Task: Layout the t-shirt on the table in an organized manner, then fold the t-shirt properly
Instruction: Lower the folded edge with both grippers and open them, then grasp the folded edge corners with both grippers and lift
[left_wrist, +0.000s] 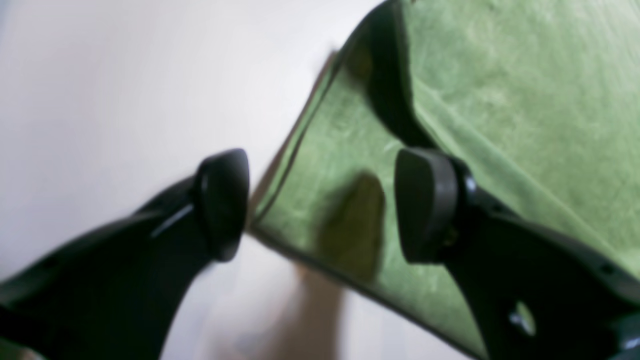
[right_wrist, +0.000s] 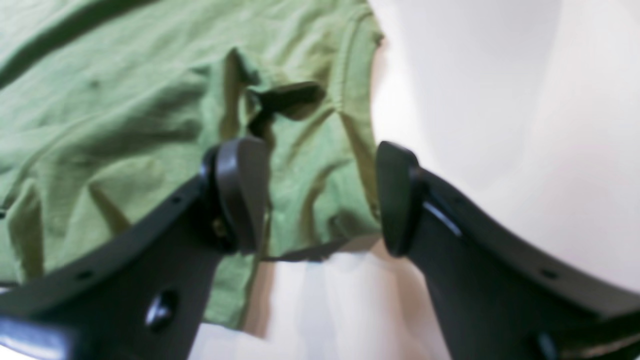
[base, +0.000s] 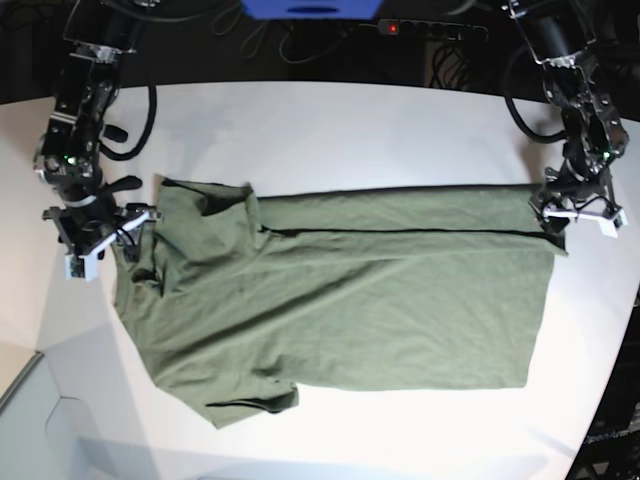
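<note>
The olive-green t-shirt lies spread across the white table, its far strip folded over along a dark crease. My left gripper stands at the shirt's far right corner. In the left wrist view the left gripper is open, with a corner of the t-shirt flat on the table below the gap. My right gripper is at the shirt's left end. In the right wrist view the right gripper is open over the rumpled edge of the t-shirt, holding nothing.
A black power strip with a red light, a blue object and cables lie beyond the table's far edge. The tabletop curves away at the right, and its front-left corner ends near a grey floor area.
</note>
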